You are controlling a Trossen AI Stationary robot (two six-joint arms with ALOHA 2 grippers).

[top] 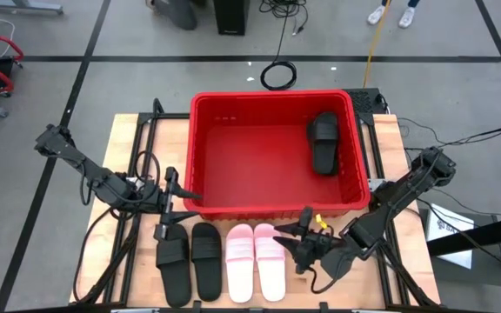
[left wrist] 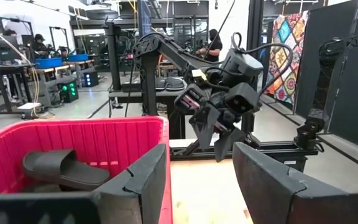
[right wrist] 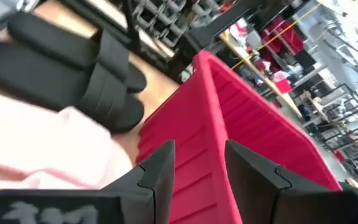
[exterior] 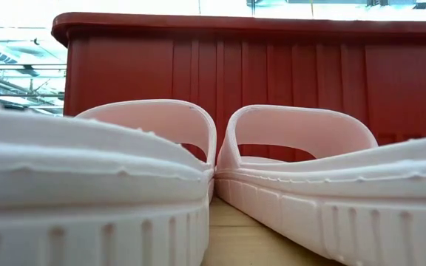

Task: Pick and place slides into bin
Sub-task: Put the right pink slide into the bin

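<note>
Looking down on your table, you have the red bin (top: pixel 233 139) at the middle, with one black slide (top: pixel 323 142) lying inside near its right wall. Just in front of the bin, four slides sit side by side on the wood: two black slides (top: pixel 190 261) on the left and two pink slides (top: pixel 255 259) to their right. Your left gripper (top: pixel 177 202) hangs beside the bin's front left corner, above the black pair, its jaws spread with nothing between them. Your right gripper (top: pixel 301 239) hovers just right of the pink pair, jaws also spread and empty. You will find no readable brand, label or writing on the bin or the slides.
</note>
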